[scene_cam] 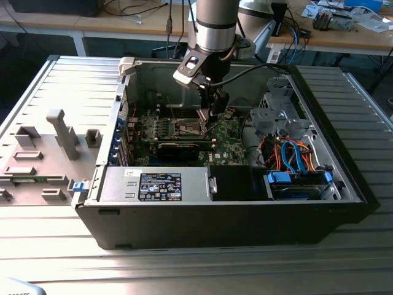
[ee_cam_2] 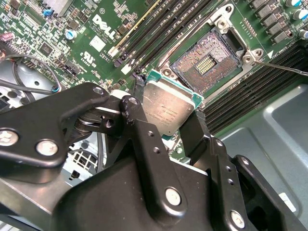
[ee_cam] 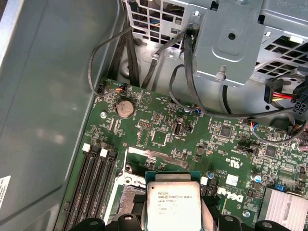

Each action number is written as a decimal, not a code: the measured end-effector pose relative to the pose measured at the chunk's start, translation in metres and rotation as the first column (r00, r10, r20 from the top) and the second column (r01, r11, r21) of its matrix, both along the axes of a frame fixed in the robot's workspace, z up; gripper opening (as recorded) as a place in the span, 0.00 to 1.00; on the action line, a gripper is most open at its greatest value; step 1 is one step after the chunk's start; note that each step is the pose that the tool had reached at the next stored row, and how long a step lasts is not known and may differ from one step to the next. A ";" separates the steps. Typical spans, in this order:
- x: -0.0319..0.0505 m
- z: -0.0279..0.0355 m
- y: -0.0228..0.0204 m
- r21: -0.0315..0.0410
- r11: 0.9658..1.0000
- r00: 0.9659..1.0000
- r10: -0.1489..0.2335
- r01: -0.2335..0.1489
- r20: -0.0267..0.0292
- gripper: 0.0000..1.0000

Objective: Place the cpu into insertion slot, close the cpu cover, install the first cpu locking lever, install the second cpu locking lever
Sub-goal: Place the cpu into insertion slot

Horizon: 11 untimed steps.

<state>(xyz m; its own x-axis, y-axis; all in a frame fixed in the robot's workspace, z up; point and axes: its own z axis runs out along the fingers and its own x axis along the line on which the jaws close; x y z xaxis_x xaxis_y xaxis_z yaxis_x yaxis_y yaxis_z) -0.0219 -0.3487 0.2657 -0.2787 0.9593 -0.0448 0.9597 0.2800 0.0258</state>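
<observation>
An open black computer case [scene_cam: 215, 227] lies on its side on a ribbed metal bench [scene_cam: 184, 270]. At the exterior view's left, grey plastic blocks [scene_cam: 58, 138] stand on the bench beside the case. Inside the case, a green circuit board [scene_cam: 230, 144] lies flat. A square socket [scene_cam: 189, 128] is set in it, with a long black card [scene_cam: 178, 149] just in front. A grey box with a label [scene_cam: 159, 185] sits along the case's near wall.

The robot arm [scene_cam: 215, 24] comes down from the top middle. Its gripper [scene_cam: 213, 114] hangs just beside the socket, on the side toward the exterior view's right. Further right are a grey metal cage [scene_cam: 276, 114] and a bundle of blue and orange cables [scene_cam: 295, 153].

In the second wrist view, the gripper's black fingers [ee_cam_2: 139, 122] are clamped on two opposite edges of the chip [ee_cam_2: 168, 103] (a flat, silvery square on a green backing). The chip is held in the air, tilted, close beside the socket [ee_cam_2: 204, 60] but not in it. The socket's dark, pin-covered centre is uncovered.

In the first wrist view, a silver strip that looks like the raised metal cover [ee_cam: 156, 158] stands just beyond the chip [ee_cam: 173, 207].
</observation>
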 end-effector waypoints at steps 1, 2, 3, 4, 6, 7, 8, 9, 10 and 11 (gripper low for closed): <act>0.0000 0.0000 0.0000 0.000 1.000 1.000 -0.001 0.001 0.000 0.54; 0.0000 0.0000 0.0000 0.000 1.000 1.000 -0.001 0.001 0.000 0.54; 0.0000 0.0000 0.0000 0.000 1.000 1.000 -0.002 0.002 0.000 0.54; 0.0000 0.0000 0.0000 0.000 1.000 1.000 -0.002 0.002 0.000 0.54; 0.0000 0.0000 0.0000 0.000 1.000 1.000 -0.003 0.003 0.000 0.54; 0.0000 0.0000 0.0000 0.000 1.000 1.000 -0.003 0.003 0.000 0.54; 0.0000 0.0000 0.0000 0.000 1.000 1.000 -0.004 0.004 0.000 0.54; 0.0000 0.0000 0.0000 0.000 1.000 1.000 -0.005 0.005 0.000 0.54; 0.0000 0.0000 0.0000 0.000 1.000 1.000 -0.005 0.005 0.000 0.54; 0.0000 0.0000 0.0000 0.000 1.000 1.000 -0.005 0.005 0.000 0.54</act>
<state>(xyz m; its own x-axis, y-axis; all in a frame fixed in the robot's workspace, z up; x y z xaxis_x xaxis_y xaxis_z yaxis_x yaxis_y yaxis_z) -0.0219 -0.3487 0.2657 -0.2736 0.9608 -0.0448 0.9611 0.2749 0.0257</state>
